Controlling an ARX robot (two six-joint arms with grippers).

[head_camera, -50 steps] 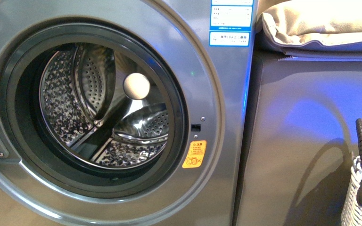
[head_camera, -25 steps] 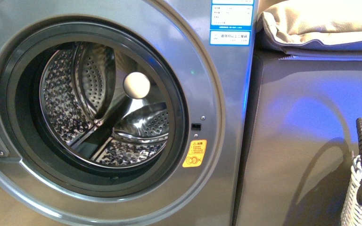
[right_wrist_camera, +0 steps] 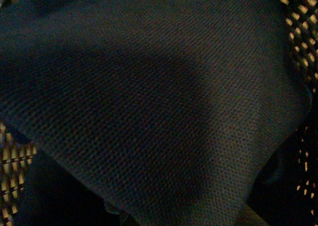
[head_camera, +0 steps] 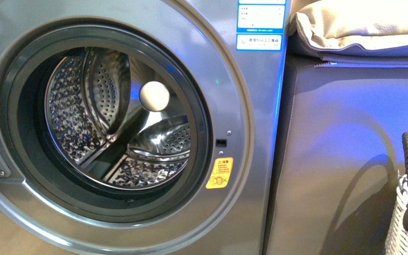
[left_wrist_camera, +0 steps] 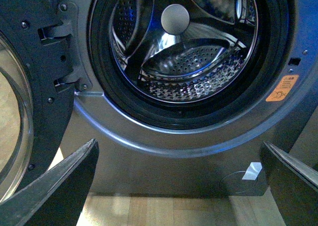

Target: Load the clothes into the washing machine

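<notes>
Ahead of my left gripper point(left_wrist_camera: 179, 142), fingers point(left_wrist_camera: 59, 181) spread wide and holding nothing, the washing machine point(left_wrist_camera: 164, 156) stands with its door open and its perforated drum point(left_wrist_camera: 194, 72) in view. Close under my right wrist, the clothes point(right_wrist_camera: 149, 97) lie in the wicker basket point(right_wrist_camera: 11, 161). The right gripper doesn't show, so I cannot tell its state. Wooden floor point(left_wrist_camera: 164, 211) lies below the left gripper.

The washing machine point(head_camera: 247, 175) mouth stands open, its door point(left_wrist_camera: 35, 62) swung aside.

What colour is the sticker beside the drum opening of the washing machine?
The sticker is orange; the front view shows it best.
</notes>
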